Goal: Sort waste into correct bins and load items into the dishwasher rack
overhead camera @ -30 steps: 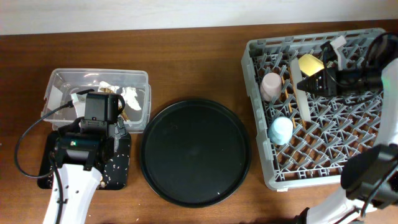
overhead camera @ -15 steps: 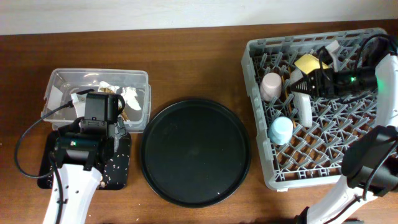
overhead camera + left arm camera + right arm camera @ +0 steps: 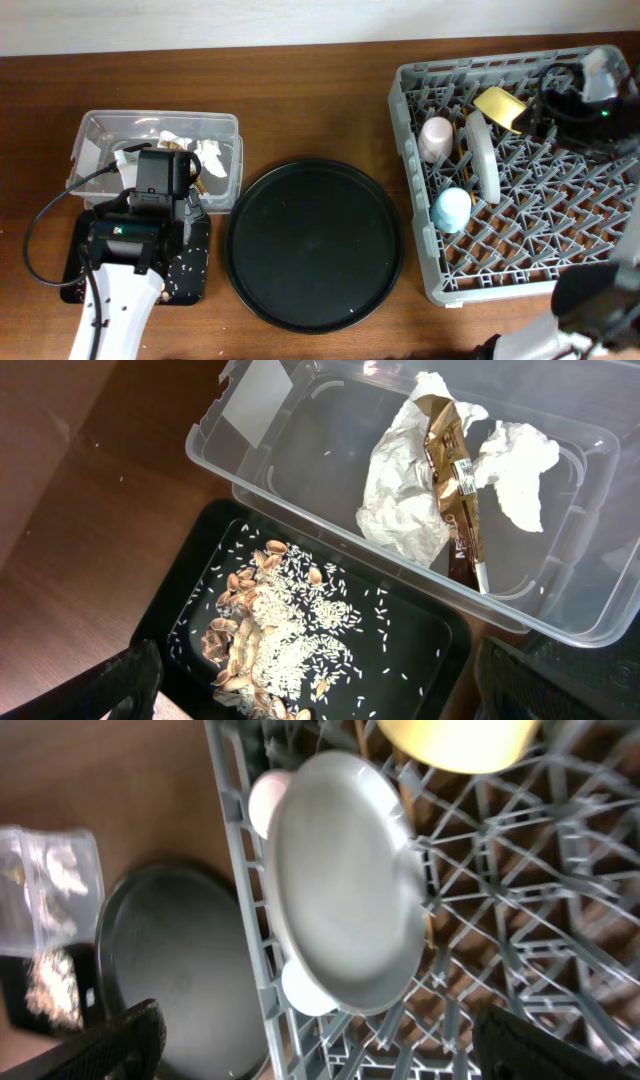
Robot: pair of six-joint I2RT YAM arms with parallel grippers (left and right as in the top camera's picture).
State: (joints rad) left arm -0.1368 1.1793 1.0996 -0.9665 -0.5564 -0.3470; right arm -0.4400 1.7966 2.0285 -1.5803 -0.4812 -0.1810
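The grey dishwasher rack (image 3: 600, 215) holds a pink cup (image 3: 436, 138), a light-blue cup (image 3: 451, 208), a yellow bowl (image 3: 498, 104) and a pale plate (image 3: 485, 158) standing on edge between pegs. My right gripper (image 3: 335, 1060) is open and empty, hovering just right of the plate (image 3: 345, 880). From overhead it sits beside the bowl (image 3: 540, 112). My left gripper (image 3: 330, 700) is open over the shallow black tray (image 3: 420, 640), which holds beige food scraps (image 3: 265, 650). Inside the clear tub (image 3: 300, 420) lie a white napkin (image 3: 400, 510) and a brown-gold wrapper (image 3: 455, 490).
A big round black tray (image 3: 315, 245) lies between the tub (image 3: 95, 128) and the rack. The left arm (image 3: 125, 260) covers much of the shallow black tray (image 3: 195, 270). Its cable loops at the table's left front.
My right gripper opened and let go of the plate, which now stands on edge in the rack. The gripper then drew back to the right. The left arm stayed still.
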